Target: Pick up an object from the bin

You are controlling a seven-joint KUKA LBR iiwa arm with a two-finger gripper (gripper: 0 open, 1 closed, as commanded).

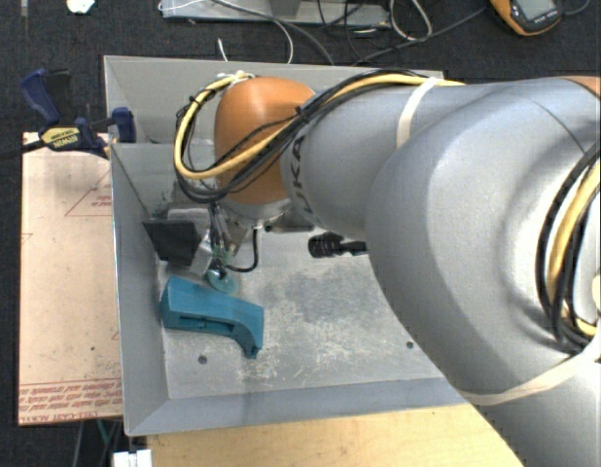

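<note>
You have dark carpet (48, 56) for a floor, black cables (398, 13) along the top edge, an orange device (522, 0) upper right, a white scrap (81, 3) upper left.

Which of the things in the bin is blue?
The angled plastic piece lying flat at front left; the block behind it is black.

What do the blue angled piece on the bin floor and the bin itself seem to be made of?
Blue piece: probably hard plastic with a matte finish; the colour is even throughout and the edges look moulded. Bin: sheet metal with a dull grey finish; the flat folded walls and the pale scuffs on the floor suggest it.
</note>
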